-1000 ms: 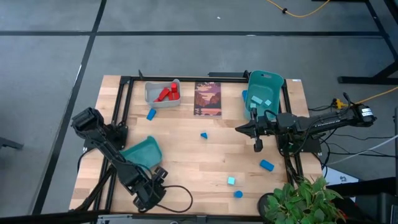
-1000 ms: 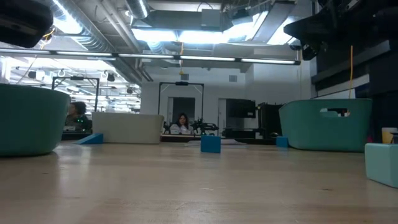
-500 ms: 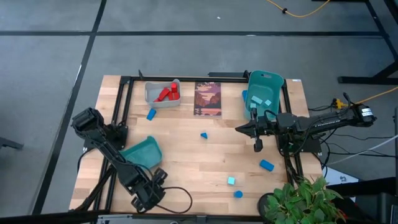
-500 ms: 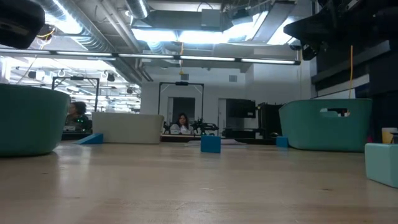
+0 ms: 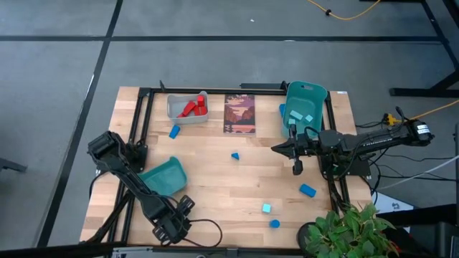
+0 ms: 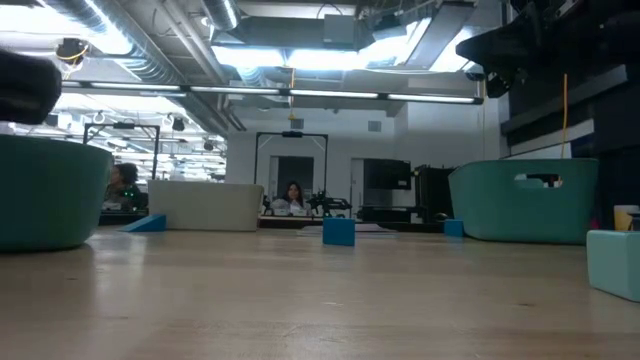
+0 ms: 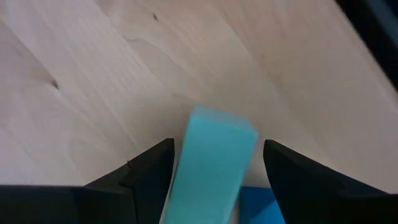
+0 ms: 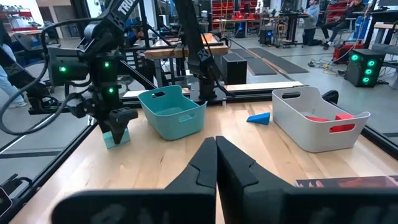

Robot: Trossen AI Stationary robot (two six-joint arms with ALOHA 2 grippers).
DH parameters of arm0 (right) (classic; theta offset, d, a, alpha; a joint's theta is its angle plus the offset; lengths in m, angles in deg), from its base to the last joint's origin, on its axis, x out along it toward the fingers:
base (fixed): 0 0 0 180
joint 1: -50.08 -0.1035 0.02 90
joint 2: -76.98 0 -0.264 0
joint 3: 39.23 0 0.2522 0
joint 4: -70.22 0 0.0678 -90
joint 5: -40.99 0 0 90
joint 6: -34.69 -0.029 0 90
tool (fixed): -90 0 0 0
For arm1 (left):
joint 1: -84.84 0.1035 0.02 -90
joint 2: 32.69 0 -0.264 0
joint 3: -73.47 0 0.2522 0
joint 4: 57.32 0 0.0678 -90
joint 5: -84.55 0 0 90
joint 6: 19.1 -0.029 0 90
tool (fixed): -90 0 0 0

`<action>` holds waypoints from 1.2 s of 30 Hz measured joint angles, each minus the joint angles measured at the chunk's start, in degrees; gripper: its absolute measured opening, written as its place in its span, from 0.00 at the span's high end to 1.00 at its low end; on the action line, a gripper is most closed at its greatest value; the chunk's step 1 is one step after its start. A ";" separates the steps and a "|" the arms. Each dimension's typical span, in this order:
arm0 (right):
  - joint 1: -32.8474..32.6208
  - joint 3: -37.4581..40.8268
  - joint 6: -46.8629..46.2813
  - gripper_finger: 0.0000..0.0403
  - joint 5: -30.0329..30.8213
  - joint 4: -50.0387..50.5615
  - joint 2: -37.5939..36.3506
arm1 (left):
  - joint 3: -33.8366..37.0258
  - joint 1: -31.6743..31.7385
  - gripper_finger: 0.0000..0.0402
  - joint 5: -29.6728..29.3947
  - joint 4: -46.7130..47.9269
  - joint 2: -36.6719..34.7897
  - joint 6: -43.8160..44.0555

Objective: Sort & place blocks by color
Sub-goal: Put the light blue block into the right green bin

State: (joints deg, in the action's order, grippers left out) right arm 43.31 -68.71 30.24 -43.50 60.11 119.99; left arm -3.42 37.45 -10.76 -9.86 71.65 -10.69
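Note:
My left gripper (image 7: 217, 171) hangs open over the table's near left part, pointing steeply down. A light cyan block (image 7: 214, 162) stands between its fingers with a narrow gap on each side. A dark blue block (image 7: 261, 208) lies just beside it. The right wrist view shows that gripper (image 8: 115, 127) low over the cyan block (image 8: 117, 139), which rests on the wood. My right gripper (image 8: 216, 155) waits shut and level at the table's right side (image 5: 276, 149). Loose blocks lie about: dark blue (image 5: 173, 132), (image 5: 234, 155), (image 5: 308, 190), (image 5: 275, 223) and cyan (image 5: 266, 208).
A teal bin (image 5: 163, 175) stands beside the left arm. A grey bin (image 5: 188, 106) with red blocks, a dark picture card (image 5: 239, 113) and a teal bin (image 5: 303, 107) with cyan blocks line the far edge. A potted plant (image 5: 344, 229) sits at the near right corner.
My left arm has sunk toward the table at its near left part; in the low view its dark shape at the upper left has dropped lower. The blocks lie where they were.

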 joint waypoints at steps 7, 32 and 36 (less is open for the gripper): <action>0.00 0.00 -0.24 1.00 -0.02 0.09 0.00 | 0.00 0.23 0.40 -0.40 0.04 0.71 -0.02; 0.00 0.00 -0.81 1.00 -0.17 3.01 0.00 | 0.27 11.81 0.69 -11.58 -1.13 -16.52 -3.98; 0.00 0.00 -0.90 1.00 -0.17 3.19 0.01 | 6.24 16.13 0.69 -13.74 -15.92 -25.00 -10.37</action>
State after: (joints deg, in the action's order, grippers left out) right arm 43.31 -68.71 29.34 -43.67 63.29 120.00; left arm 2.82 53.58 -24.50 -25.78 46.66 -21.06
